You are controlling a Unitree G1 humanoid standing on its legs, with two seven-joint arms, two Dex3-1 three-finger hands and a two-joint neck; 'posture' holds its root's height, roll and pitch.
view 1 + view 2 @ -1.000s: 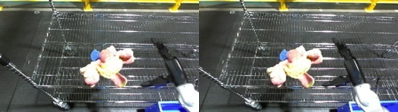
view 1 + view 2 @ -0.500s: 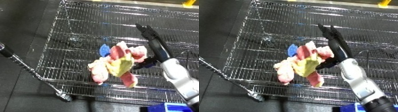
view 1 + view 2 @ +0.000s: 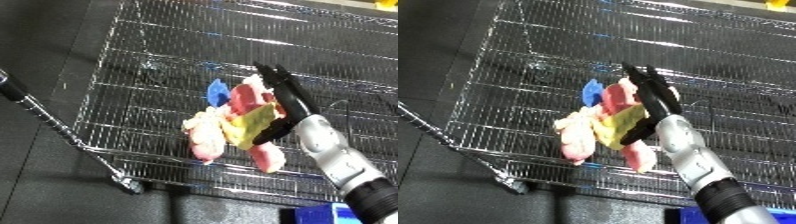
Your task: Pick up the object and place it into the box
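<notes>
Since a moment ago, right hand (image 3: 651, 95) has come over the plush toy (image 3: 233, 125).
Fingers straight, thumb below, nothing held; closing early could shove it along the wire shelf (image 3: 160, 50).

I see pink-and-yellow plush toy (image 3: 233, 125), blue patch at top, lying sprawled on wire-mesh shelf, near front edge.

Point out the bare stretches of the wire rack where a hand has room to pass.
Free: the silver wire rack above and left of the pink and yellow plush toy, and its far right. Crowded: the centre, where the right hand lies against the toy.
</notes>
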